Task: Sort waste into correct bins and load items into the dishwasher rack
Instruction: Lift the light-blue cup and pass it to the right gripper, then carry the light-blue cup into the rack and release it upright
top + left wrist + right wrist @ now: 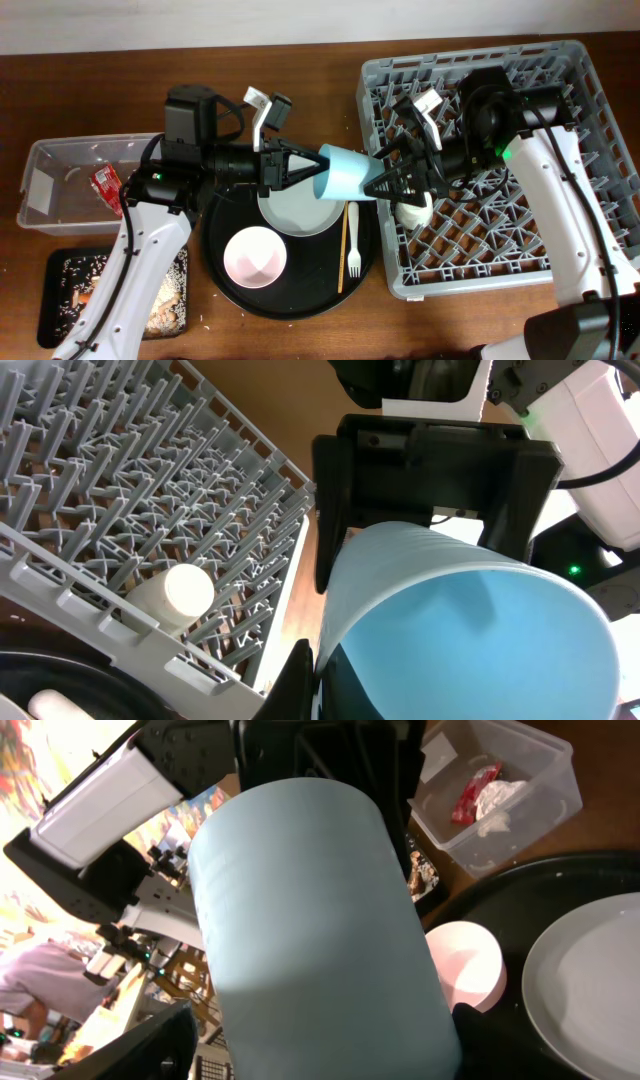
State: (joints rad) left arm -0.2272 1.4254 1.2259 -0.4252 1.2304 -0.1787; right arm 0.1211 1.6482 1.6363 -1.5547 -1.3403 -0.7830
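Cup (343,174) between left hand (318,165) and right hand (372,186), seemingly in both.

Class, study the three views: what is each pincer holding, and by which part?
Both hold the light blue cup. The left pincer pinches its rim, with one finger inside. The right pincer clamps across the closed base end.

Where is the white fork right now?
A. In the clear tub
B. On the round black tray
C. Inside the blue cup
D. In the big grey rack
B: the white fork lies flat on the round black tray, next to the thin wooden chopstick.
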